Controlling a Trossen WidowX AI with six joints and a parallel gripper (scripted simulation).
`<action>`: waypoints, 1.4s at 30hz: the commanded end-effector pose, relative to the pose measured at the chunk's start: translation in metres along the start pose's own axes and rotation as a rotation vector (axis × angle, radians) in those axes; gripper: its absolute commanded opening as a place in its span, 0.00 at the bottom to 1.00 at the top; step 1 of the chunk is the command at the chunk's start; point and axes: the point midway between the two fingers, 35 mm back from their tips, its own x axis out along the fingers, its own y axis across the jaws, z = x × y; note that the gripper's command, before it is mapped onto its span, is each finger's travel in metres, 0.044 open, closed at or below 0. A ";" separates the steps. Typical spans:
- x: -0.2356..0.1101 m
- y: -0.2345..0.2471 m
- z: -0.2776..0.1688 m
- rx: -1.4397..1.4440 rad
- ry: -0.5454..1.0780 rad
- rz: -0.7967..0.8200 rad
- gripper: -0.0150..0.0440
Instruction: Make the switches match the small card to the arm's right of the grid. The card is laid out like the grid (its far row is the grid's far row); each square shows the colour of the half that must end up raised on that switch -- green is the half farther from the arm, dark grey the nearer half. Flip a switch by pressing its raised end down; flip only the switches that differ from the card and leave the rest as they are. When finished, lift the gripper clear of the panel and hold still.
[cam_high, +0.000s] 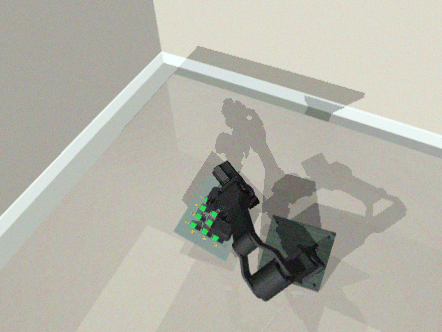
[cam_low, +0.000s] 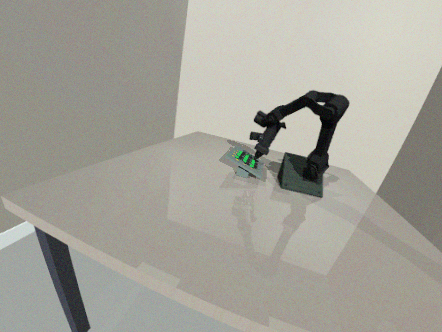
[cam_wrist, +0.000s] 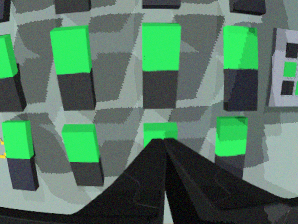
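The switch panel (cam_high: 223, 254) (cam_low: 227, 159) (cam_wrist: 40, 204) carries rows of switches, each with a green far half and dark grey near half. My gripper (cam_low: 257, 158) (cam_wrist: 162, 148) is shut and empty. In the wrist view its tips overlap the third switch from the left (cam_wrist: 160, 130) in the nearest visible row, hiding its dark half; contact cannot be told. The fourth switch (cam_wrist: 231, 136) stands just right of the tips. The small card (cam_wrist: 278, 98) is cut off by the right edge; its visible left column reads dark, green, dark. The farthest visible row shows only its dark near halves.
The arm's base plate (cam_high: 326, 260) (cam_low: 300, 187) stands beside the panel. In the top view the arm covers the panel's right part. The panel is tilted on a small stand (cam_low: 242, 172) on the table (cam_low: 125, 200). Yellow labels line the panel's edges.
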 end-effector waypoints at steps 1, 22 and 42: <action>0.001 0.000 0.000 0.003 0.000 0.003 0.25; 0.003 0.000 0.000 0.003 0.000 0.003 0.25; 0.005 0.000 0.000 0.003 0.000 0.004 0.25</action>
